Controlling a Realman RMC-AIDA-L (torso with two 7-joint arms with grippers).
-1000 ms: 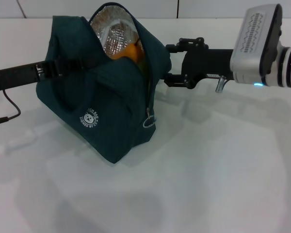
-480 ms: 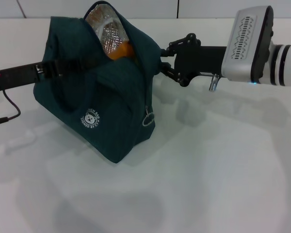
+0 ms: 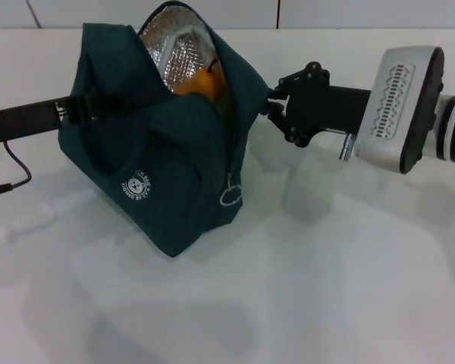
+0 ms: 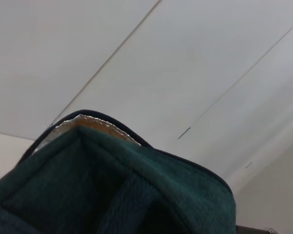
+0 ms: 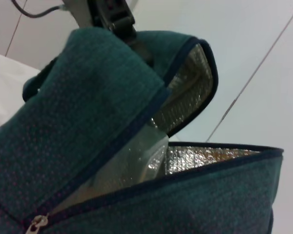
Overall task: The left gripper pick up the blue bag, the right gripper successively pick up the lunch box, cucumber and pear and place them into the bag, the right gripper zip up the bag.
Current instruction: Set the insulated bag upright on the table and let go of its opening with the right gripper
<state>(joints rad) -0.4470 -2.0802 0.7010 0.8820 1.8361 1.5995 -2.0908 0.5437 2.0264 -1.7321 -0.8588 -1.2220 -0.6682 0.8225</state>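
blue bag sits on the white desk near its far-left part, tilted, mouth open at the top with foil lining showing. pear visible inside the opening; a clear container edge shows in the right wrist view, likely the lunch box. left gripper is at the bag's left side, clamped on a handle strap. right gripper is at the bag's right upper edge, clenched on it. zipper ring pull hangs on the bag's front, zip undone.
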